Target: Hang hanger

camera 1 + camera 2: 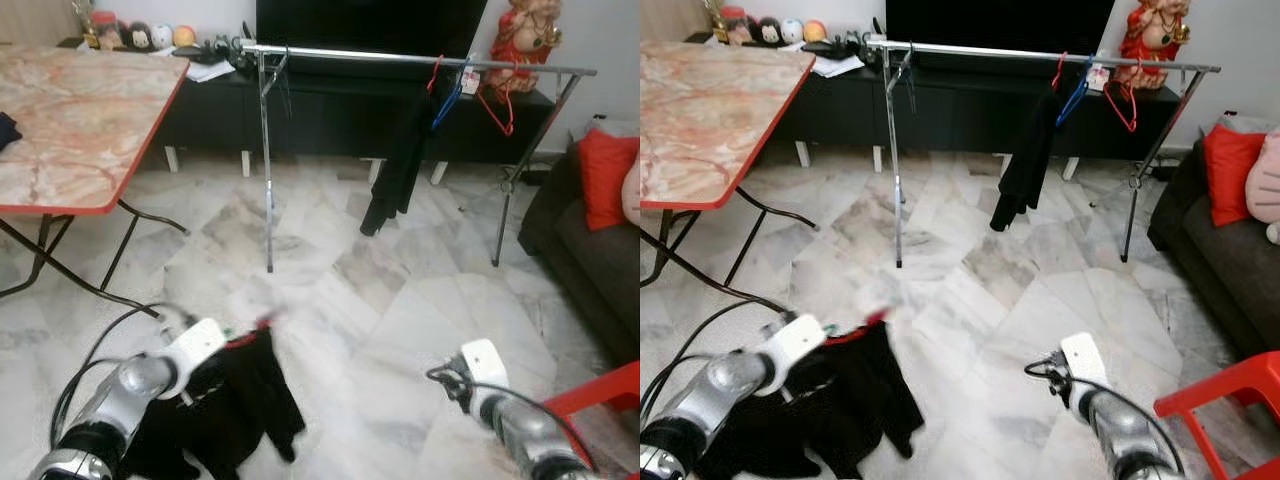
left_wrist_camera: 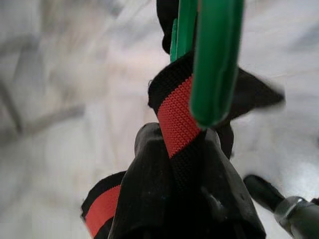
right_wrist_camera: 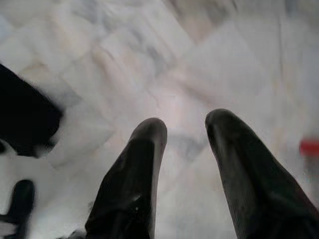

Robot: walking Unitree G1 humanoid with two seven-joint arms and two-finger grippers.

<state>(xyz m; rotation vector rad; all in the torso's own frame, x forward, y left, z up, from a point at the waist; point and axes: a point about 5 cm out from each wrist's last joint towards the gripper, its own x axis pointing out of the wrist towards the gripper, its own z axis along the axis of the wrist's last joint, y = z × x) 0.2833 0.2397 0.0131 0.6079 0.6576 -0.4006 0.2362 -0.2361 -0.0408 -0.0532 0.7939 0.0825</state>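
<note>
Fingers [image 2: 149, 199] of my left gripper [image 1: 262, 325] pinch a black-and-red knit garment [image 1: 235, 400] with a green hanger — lower left. Right gripper [image 3: 184, 132] gapes, holding nothing — metal rack [image 1: 400, 58] stands upper centre on glossy marble floor [image 1: 400, 300].

The green hanger [image 2: 214, 59] runs off the picture's edge, its hook unseen, floor behind blurred

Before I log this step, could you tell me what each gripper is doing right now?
Left gripper: shut on the black garment with the green hanger.
Right gripper: open, holding nothing.
</note>
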